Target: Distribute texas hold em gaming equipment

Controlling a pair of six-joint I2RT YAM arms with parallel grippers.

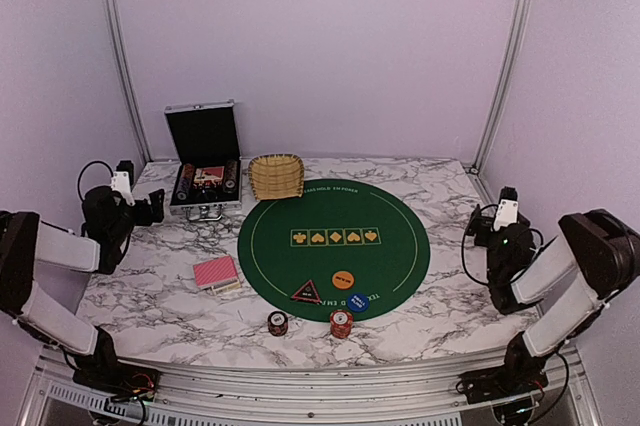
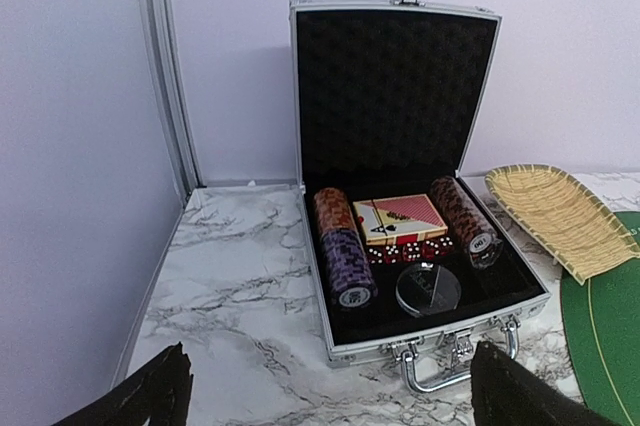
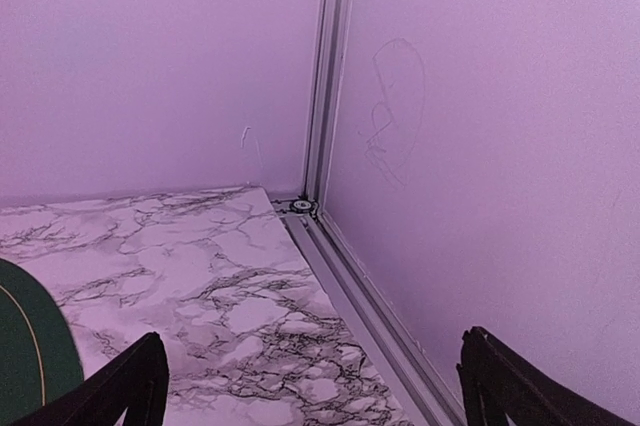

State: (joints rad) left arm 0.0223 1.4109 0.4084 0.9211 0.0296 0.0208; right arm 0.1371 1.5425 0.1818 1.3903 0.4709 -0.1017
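A pinkish-red deck of playing cards (image 1: 216,272) lies on the marble left of the green felt mat (image 1: 333,236). Two short stacks of poker chips (image 1: 277,323) (image 1: 341,323), one black and one red, stand at the mat's near edge. On the mat lie an orange disc (image 1: 343,280), a blue disc (image 1: 358,301) and a dark triangular marker (image 1: 306,293). My left gripper (image 1: 152,208) (image 2: 330,396) hangs open, facing the open case (image 2: 400,176), which holds chip rolls (image 2: 345,251), a card box (image 2: 400,218) and red dice (image 2: 405,251). My right gripper (image 1: 488,224) (image 3: 310,386) is open and empty, facing the back right corner.
The silver-edged black case (image 1: 204,161) stands open at the back left, with the wicker basket (image 1: 276,176) (image 2: 560,211) beside it. Aluminium frame posts (image 3: 325,76) and purple walls bound the table. A clear round lid (image 2: 428,288) lies in the case.
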